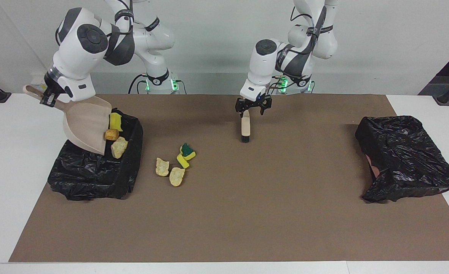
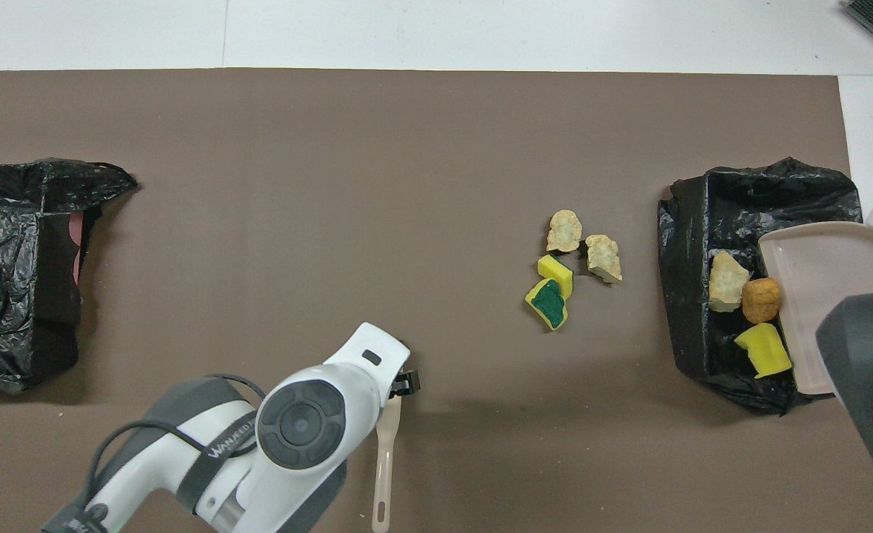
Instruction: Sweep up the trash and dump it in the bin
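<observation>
The right gripper point(image 1: 49, 99) grips the dustpan point(image 1: 85, 127), tipping scraps point(image 1: 114, 135) into the bin point(image 1: 95, 175); at three o'clock, the left gripper point(image 1: 253, 107) hovers open above the brush point(image 1: 245, 127).

Scraps point(image 1: 174, 164) beside lined bin point(image 1: 95, 179)

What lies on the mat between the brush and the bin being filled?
Four loose scraps: two yellow sponge pieces, one green-backed, and two tan chunks lie between the brush and the bin. Both views show it.
</observation>
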You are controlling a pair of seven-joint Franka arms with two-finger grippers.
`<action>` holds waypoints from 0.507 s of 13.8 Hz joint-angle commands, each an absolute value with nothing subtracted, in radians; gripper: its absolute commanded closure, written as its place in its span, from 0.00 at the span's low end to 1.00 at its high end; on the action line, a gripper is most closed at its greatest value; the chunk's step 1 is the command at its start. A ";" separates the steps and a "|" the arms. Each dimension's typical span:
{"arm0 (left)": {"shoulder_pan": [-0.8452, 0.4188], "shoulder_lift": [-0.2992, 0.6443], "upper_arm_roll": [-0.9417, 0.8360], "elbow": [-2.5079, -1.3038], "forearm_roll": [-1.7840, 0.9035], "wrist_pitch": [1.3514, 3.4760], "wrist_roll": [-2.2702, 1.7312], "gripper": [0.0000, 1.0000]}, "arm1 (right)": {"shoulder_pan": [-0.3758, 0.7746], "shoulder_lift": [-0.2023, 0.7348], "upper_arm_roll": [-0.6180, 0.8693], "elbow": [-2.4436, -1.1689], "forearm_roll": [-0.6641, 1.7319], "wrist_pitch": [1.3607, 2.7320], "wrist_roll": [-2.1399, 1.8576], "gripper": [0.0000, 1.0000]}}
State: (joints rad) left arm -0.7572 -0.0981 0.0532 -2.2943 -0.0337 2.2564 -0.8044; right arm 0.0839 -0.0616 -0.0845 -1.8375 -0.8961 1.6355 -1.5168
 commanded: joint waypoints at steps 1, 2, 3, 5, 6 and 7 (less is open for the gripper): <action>-0.642 -0.071 0.046 -2.141 -0.046 2.130 -0.653 0.00 | 0.075 -0.041 -0.048 -1.798 -0.979 1.597 -1.522 1.00; -0.606 -0.051 0.046 -2.072 -0.048 2.065 -0.578 0.00 | 0.075 -0.044 -0.046 -1.795 -0.982 1.580 -1.516 1.00; -0.565 -0.023 0.046 -1.980 -0.049 1.980 -0.495 0.00 | 0.075 -0.044 -0.046 -1.778 -0.983 1.566 -1.505 1.00; -0.497 0.032 0.046 -1.840 -0.073 1.864 -0.378 0.00 | 0.077 -0.043 -0.013 -1.723 -0.974 1.505 -1.436 1.00; -0.456 0.047 0.046 -1.798 -0.089 1.836 -0.329 0.00 | 0.075 -0.040 0.024 -1.692 -0.962 1.450 -1.337 1.00; -0.424 0.048 0.046 -1.783 -0.092 1.835 -0.280 0.00 | 0.074 -0.037 0.061 -1.672 -0.953 1.398 -1.225 1.00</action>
